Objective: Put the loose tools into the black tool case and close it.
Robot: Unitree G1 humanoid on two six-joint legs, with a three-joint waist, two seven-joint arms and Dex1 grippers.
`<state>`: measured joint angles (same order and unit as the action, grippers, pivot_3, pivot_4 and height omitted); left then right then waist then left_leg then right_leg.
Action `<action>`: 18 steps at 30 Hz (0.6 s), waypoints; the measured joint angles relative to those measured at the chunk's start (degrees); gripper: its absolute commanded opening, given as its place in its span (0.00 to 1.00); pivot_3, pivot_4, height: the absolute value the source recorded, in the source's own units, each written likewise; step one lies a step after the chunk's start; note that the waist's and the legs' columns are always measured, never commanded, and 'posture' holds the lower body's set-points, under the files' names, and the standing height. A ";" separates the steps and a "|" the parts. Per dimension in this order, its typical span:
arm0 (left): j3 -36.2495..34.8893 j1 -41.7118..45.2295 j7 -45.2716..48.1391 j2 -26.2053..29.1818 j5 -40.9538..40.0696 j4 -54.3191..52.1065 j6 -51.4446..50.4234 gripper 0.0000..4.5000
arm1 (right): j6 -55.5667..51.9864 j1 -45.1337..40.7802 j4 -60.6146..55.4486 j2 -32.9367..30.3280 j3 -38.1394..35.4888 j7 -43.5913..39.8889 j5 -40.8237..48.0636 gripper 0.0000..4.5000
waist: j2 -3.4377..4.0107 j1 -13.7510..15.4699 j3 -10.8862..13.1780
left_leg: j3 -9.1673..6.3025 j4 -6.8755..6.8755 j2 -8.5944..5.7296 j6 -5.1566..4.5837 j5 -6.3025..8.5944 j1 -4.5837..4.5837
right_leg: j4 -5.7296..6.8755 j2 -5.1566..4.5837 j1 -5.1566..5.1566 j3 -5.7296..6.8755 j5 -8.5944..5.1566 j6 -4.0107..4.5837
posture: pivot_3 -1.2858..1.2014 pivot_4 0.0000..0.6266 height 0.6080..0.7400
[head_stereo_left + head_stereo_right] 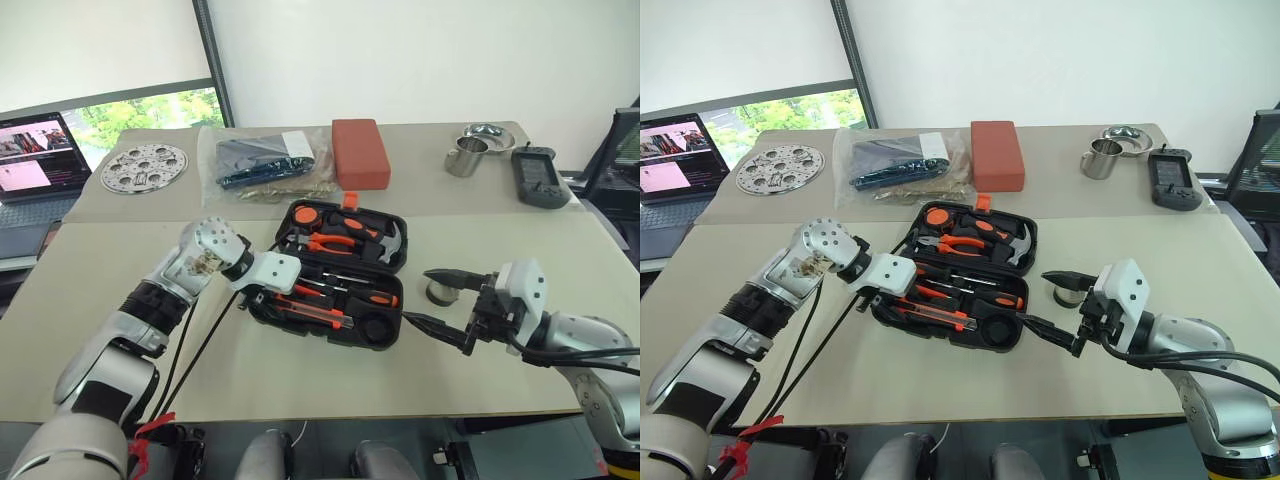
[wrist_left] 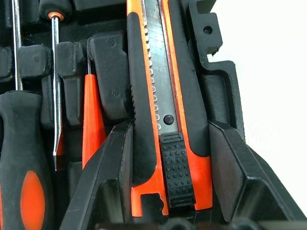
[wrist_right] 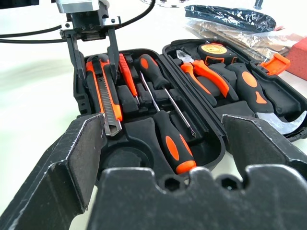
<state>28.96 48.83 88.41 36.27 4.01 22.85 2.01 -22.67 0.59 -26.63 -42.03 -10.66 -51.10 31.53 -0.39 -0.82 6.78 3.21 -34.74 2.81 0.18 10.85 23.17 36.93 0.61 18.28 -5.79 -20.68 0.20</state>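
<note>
The left arm is reached forward over the desk (image 1: 300,390), wrist bent so that the left gripper (image 3: 93,52) points steeply down into the near-left end of the case (image 1: 385,340). Its jaws are set astride the knife (image 2: 165,120), one finger at each long side of the handle, seen in the left wrist view and the right wrist view. Whether the fingers press the handle or merely flank it cannot be told. The knife lies in its recess along the case's front edge, blade end toward the round recess.

The right arm is held low at the right of the case, the forearm angled inward and the right gripper (image 1: 440,298) pointing roughly level toward the case's right end. Its jaws are spread wide, and nothing is between them. The lower finger tip is just beside the case's right corner; contact cannot be told.

The case lies open in the middle of the desk, lid half away from the robot. In the near half a large screwdriver (image 3: 168,139) and a slim orange screwdriver (image 3: 125,72) are seated beside the knife. Pliers (image 1: 335,242) and a hammer (image 1: 385,243) are seated in the lid half. The tape roll (image 1: 442,292) rests on the desk just right of the case, behind the right gripper.
</note>
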 measured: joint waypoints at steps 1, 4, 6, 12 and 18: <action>-0.03 -0.05 -0.01 0.00 0.07 -0.17 -0.24 0.39 | 0.00 -0.02 0.01 0.00 0.12 0.00 0.00 1.00 | 0.00 0.01 0.00 | 0.00 0.00 0.00 0.00 0.00 0.00 | 0.01 0.00 0.00 0.00 0.00 0.00 | 0.52 0.24 1.00; -0.04 -0.07 -0.09 -0.03 0.18 -0.59 -0.96 0.39 | 0.00 -0.03 0.02 0.00 0.32 -0.01 0.00 1.00 | 0.01 0.02 0.00 | 0.00 -0.01 0.00 0.00 0.00 0.00 | 0.01 -0.01 0.00 0.00 0.00 0.00 | 0.52 0.24 1.00; -0.12 -0.12 -0.33 -0.09 0.22 -0.59 -1.13 0.65 | 0.00 -0.03 0.02 0.00 0.39 -0.01 -0.01 1.00 | 0.00 0.04 0.00 | 0.00 -0.01 -0.01 0.00 0.00 0.00 | 0.01 -0.01 0.00 0.00 0.00 0.00 | 0.52 0.24 1.00; -1.54 0.09 -3.69 -0.85 1.20 0.10 -0.52 0.99 | 0.00 -0.09 0.05 0.04 0.69 0.00 -0.09 1.00 | 0.10 0.03 -0.06 | -0.01 -0.02 -0.01 -0.01 0.00 0.00 | 0.02 -0.01 -0.01 -0.01 0.00 0.00 | 0.52 0.24 1.00; -2.91 0.20 -2.67 -0.96 -0.08 -0.32 -2.40 0.99 | 0.00 -0.48 0.13 0.08 1.01 -0.05 -0.59 1.00 | 0.10 0.02 -0.05 | -0.01 -0.03 -0.01 -0.01 0.00 0.02 | 0.04 0.00 0.00 0.00 0.00 0.00 | 0.52 0.24 1.00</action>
<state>26.05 49.02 85.74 35.31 3.93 22.53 -0.39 -22.66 0.11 -26.50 -41.95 -9.65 -51.15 30.93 -0.29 -0.80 6.73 3.20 -34.77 2.81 0.18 10.85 23.19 36.97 0.61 18.28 -5.79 -20.68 0.20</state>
